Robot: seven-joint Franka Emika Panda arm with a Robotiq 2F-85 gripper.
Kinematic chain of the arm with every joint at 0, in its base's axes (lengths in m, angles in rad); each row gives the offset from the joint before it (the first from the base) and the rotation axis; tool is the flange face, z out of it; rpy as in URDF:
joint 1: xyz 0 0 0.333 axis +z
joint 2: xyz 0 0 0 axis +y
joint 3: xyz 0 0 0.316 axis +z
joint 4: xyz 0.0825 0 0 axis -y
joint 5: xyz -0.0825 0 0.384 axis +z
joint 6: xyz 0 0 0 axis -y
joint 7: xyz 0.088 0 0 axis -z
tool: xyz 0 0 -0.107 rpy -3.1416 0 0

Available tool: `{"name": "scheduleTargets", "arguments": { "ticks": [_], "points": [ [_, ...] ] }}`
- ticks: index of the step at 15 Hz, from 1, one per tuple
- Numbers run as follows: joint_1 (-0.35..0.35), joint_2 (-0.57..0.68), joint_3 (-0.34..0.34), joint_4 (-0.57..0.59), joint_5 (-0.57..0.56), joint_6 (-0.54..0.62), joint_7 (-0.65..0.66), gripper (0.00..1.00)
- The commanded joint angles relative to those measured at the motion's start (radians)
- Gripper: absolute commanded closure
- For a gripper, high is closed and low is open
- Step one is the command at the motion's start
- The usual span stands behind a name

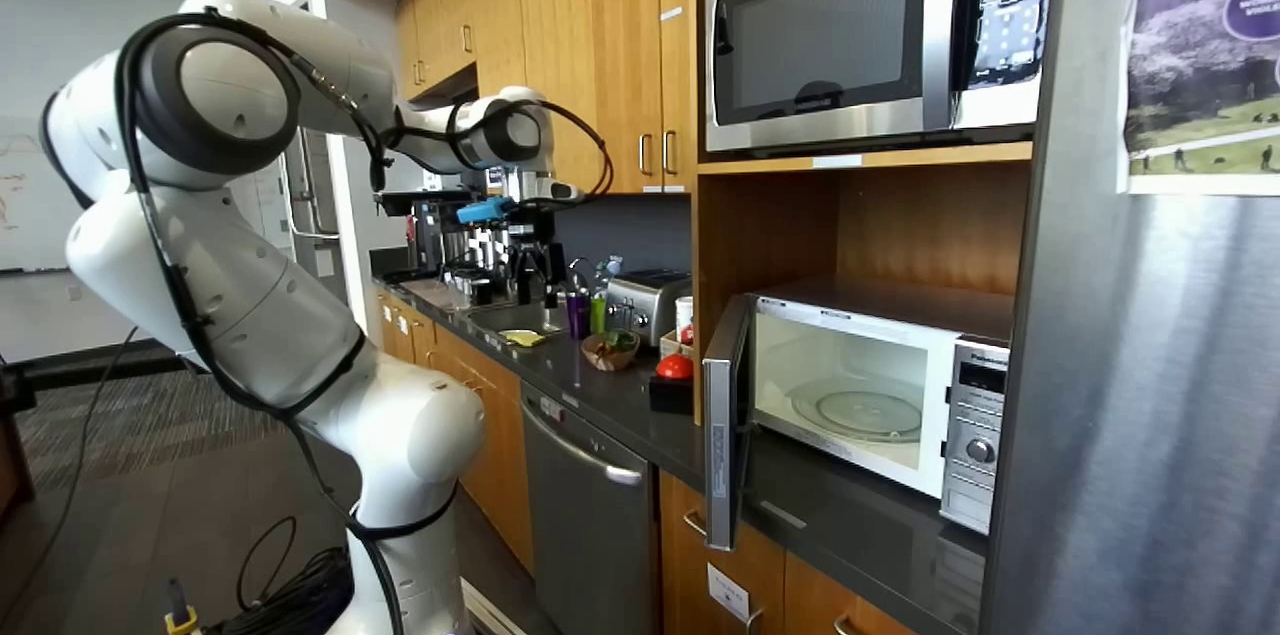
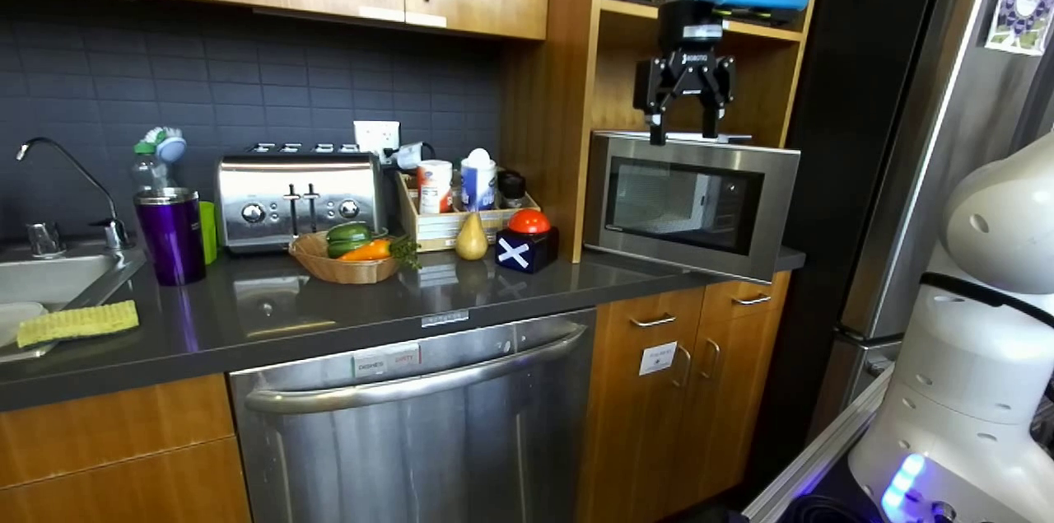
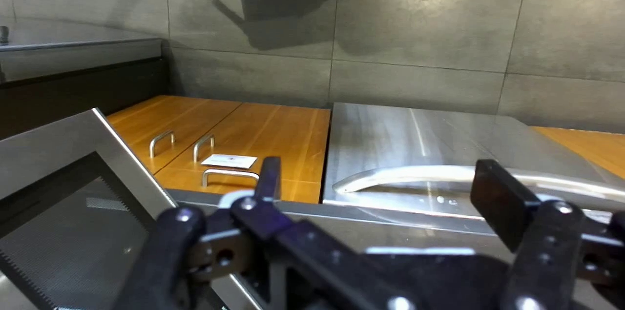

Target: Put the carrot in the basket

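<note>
The carrot [image 2: 365, 250] is lying already in the basket [image 2: 342, 270], and, as seen in an exterior view, its green leaves hang over the right side of the rim. The basket stands on the dark counter [image 2: 346, 305], just in front of the toaster [image 2: 300, 202], and a strip of bare surface lies between it and the front edge. To its left there is free room until the green and purple cups [image 2: 170, 239]; to its right comes a narrower gap, then the pear [image 2: 472, 239], and beside this the black box [image 2: 527, 249] with a red dome. The yellow sponge [image 2: 78, 324] lies across the edge of the sink [image 2: 123, 277]. The gripper [image 2: 683, 130] hangs high, well apart from the basket, with its fingers [image 3: 495, 197] pointing down. Its jaws are spread wide, and in the wrist view the counter's front edge and the dishwasher handle [image 3: 425, 173] show between them. The microwave door [image 2: 687, 206] is swung out, and its outer corner reaches past the counter's front edge. In an exterior view the gripper's lower end appears at the top of this door, but how near it is I cannot tell.
</note>
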Motion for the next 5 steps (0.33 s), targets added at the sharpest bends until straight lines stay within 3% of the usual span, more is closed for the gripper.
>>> {"name": "scheduleTargets", "arguments": {
  "ticks": [1,5],
  "points": [
    [-0.017,-0.004,0.011,0.001,0.007,-0.003,-0.008,0.00],
    [-0.017,-0.007,0.011,-0.003,0.007,-0.003,-0.007,0.00]
  ]
}}
